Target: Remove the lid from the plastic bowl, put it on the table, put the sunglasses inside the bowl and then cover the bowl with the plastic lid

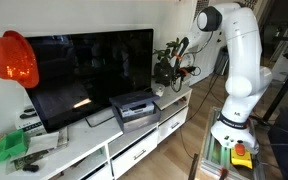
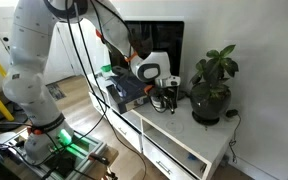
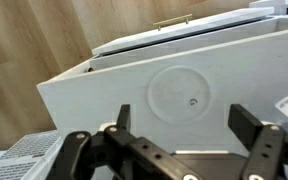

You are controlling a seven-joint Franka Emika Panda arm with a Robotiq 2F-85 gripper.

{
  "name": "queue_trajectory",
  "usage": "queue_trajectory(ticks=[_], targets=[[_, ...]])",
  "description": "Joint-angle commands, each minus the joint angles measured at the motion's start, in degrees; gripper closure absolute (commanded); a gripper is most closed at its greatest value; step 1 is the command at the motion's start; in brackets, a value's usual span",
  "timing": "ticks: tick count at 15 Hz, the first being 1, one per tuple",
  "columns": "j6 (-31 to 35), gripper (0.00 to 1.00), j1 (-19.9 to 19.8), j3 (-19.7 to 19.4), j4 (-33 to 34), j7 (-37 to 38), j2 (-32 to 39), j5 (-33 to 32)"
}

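Spread wide and holding nothing, the tool (image 3: 184, 115) hangs over the white table (image 3: 94, 85). Straight ahead at its twelve o'clock, a round clear lid (image 3: 179, 95) lies flat between the fingers (image 3: 124, 118).

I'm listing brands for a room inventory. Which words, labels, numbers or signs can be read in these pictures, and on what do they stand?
No text can be read in any view.
Grey box-shaped device: any label is too small to read.
Green items on the table: any print is blurred.
Plastic lid in the wrist view: only a small dark mark, not a legible character.
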Motion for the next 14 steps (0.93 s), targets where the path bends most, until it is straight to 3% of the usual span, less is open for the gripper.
queue_trajectory(ticks=[1,3,4,10,12,14], targets=[[3.1,0.00,-6.3,4.7,5.9,-3.6,8.0,3.8],[5.3,0.00,-8.7,6.8,8.8,-4.8,11.7,4.0],[4.1,0.00,-6.5,4.6,4.7,-2.5,7.8,2.2],[5.3,0.00,-7.9,6.2,8.6,-2.8,11.8,2.3],[4.6,0.00,-7.4,4.5,12.6,0.2,15.9,2.8],[1.4,0.00,-9.5,5.5,16.3,0.9,18.8,4.0]])
